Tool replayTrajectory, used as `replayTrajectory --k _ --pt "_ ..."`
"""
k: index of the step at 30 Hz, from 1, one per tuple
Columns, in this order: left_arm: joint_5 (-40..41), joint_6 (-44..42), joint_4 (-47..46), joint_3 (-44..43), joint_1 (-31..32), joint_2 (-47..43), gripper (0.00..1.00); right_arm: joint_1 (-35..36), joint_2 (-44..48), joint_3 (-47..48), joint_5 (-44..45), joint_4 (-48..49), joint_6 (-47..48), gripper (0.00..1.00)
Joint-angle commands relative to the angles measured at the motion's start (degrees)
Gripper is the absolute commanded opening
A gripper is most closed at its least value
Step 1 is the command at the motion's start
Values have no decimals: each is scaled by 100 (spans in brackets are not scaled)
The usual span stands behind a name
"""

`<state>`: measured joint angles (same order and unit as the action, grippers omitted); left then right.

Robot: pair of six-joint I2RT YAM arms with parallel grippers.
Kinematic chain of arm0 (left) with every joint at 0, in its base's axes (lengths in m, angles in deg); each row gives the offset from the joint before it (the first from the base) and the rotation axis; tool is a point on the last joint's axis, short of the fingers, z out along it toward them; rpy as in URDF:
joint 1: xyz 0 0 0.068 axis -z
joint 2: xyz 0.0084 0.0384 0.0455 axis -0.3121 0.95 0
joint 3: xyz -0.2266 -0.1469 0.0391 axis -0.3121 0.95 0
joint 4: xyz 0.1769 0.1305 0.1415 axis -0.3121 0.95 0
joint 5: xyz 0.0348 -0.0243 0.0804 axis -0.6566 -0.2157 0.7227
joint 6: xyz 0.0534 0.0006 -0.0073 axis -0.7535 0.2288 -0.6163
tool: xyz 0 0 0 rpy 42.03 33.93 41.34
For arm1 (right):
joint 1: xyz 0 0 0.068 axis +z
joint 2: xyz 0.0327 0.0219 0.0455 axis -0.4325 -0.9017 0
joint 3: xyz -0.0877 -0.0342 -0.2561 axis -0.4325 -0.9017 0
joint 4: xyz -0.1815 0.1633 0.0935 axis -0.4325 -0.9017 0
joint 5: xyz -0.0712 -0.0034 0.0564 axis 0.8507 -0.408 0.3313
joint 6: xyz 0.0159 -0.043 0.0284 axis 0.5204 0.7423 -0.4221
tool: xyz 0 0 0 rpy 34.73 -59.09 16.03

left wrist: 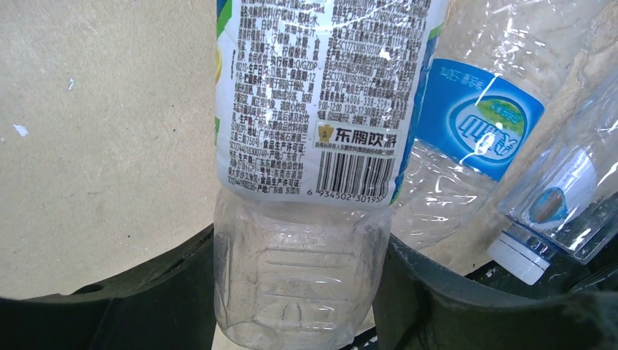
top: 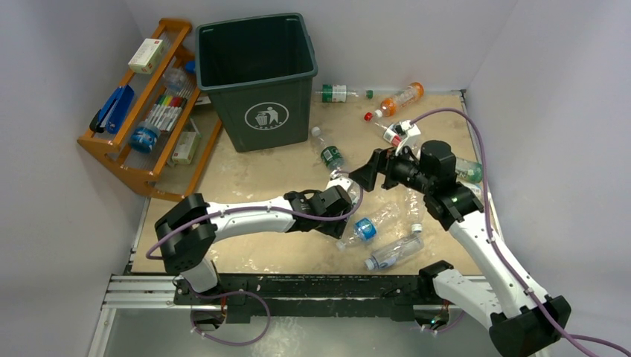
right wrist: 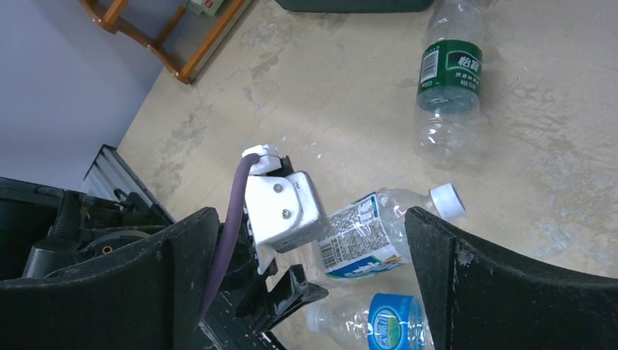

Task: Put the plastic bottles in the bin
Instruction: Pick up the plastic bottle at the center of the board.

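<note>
Left gripper (left wrist: 299, 292) pinches one white-labelled bottle (left wrist: 321, 95) lying flat, cap toward the table (top: 245, 175) far edge. Right gripper (right wrist: 312, 219) spread, empty. Nine plastic bottles (top: 328, 155) visible, one bin (top: 257, 82).

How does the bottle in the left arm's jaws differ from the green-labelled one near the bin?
The gripped bottle wears a white label with a barcode; the green-labelled bottle has a dark green band. The gripped bottle sits between the left arm's jaws; the green-labelled bottle lies loose on the table, untouched. Both are clear plastic and look empty.
</note>
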<state>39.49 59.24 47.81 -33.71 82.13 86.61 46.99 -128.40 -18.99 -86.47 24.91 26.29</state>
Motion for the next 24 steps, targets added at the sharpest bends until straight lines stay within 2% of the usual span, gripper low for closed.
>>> replayTrajectory --k 1,8,18,24 --pt "305 -20 -162 -265 31 -526 55 -27 -1 447 318 -451 -72 100" --pt "548 19 -207 -272 30 -893 55 -27 287 684 266 -666 -363 100" --pt "978 -463 732 -1660 -18 -659 56 -27 395 852 325 -911 -389 100" --pt "775 -726 1061 -2374 -514 -382 57 -27 548 989 634 -1065 -302 100"
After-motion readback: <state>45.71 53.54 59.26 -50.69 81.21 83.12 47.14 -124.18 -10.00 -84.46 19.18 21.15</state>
